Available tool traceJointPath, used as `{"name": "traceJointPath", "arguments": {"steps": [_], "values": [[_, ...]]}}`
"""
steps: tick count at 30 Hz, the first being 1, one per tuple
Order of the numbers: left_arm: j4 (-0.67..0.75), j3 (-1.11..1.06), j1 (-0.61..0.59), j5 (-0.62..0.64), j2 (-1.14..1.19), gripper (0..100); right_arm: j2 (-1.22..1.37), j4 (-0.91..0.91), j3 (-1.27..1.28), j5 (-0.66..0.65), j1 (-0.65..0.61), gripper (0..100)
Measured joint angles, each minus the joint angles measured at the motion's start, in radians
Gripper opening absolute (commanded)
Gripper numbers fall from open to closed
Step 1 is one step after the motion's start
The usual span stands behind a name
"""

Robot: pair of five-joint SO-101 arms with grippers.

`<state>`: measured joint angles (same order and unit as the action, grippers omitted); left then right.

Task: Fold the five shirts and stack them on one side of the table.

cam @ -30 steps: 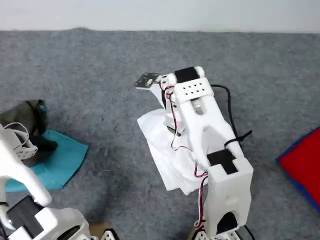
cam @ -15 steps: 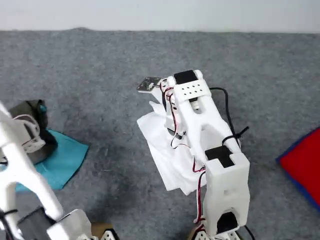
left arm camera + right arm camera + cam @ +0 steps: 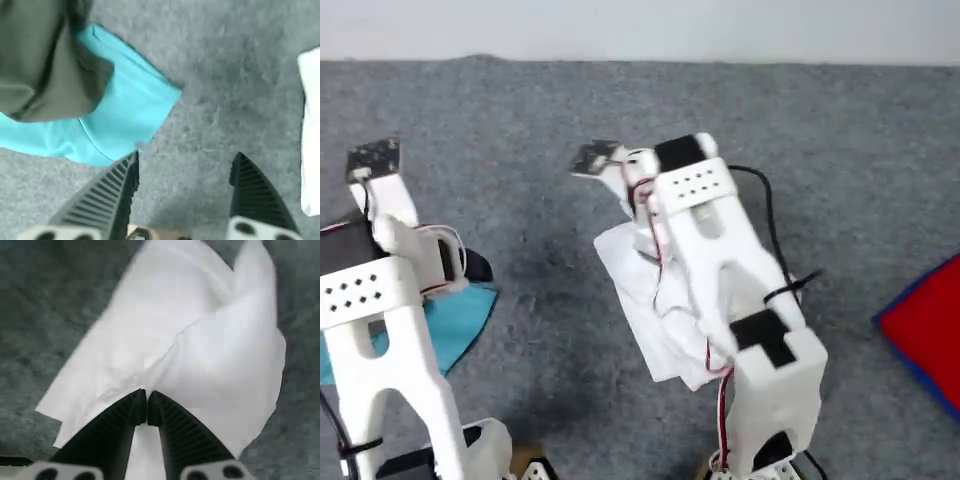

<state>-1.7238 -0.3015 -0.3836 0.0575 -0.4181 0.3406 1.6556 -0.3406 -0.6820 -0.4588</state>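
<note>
At the far left of the table (image 3: 520, 150), my left arm (image 3: 380, 310) stands over the teal shirt (image 3: 460, 310), which lies flat on the grey surface near the table's left edge. In my left wrist view, my left gripper (image 3: 184, 170) is spread wide, with bare grey table between its two dark fingers (image 3: 120, 187) and nothing held. One fingertip hangs just over a corner of the teal shirt (image 3: 125, 107). A dark shirt (image 3: 45, 60) lies crumpled on top of the teal one, covering its far part. At the opposite edge of that view I see a strip of the white shirt (image 3: 310, 140), well apart from the teal one.

Near the middle of the table, the white shirt (image 3: 630, 290) lies partly folded and rumpled, and my right arm (image 3: 720, 260) stretches over it, hiding much of it. In my right wrist view, my right gripper (image 3: 146, 407) is pressed together, its tips meeting on a fold of the white shirt (image 3: 165, 325). The cloth rises in a loose, raised flap beside the tips and is flatter on the other side, with grey table around it.

At the far right edge lies the red shirt (image 3: 925, 325), flat and cut off by the frame, well apart from both my arms.
</note>
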Motion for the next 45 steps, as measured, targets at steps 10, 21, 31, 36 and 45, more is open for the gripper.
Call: {"name": "traceJointPath", "arguments": {"steps": [10, 21, 31, 36, 45], "values": [[0.0, -0.064, 0.0, 0.0, 0.0, 28, -0.29, 0.049, 0.0, -0.002, -0.269, 1.0], [0.0, -0.064, 0.003, 0.0, 0.0, 28, -0.586, 0.038, 0.006, -0.009, 0.011, 1.0], [0.0, -0.064, 0.003, 0.0, 0.0, 28, -0.391, -0.298, 0.104, -0.044, 0.62, 1.8], [0.0, -0.064, 0.003, 0.0, 0.0, 28, -0.213, -0.334, 0.109, -0.037, 0.756, 20.3], [0.0, -0.064, 0.003, 0.0, 0.0, 28, -0.11, -0.167, 0.018, 0.115, 0.764, 33.2]]}}
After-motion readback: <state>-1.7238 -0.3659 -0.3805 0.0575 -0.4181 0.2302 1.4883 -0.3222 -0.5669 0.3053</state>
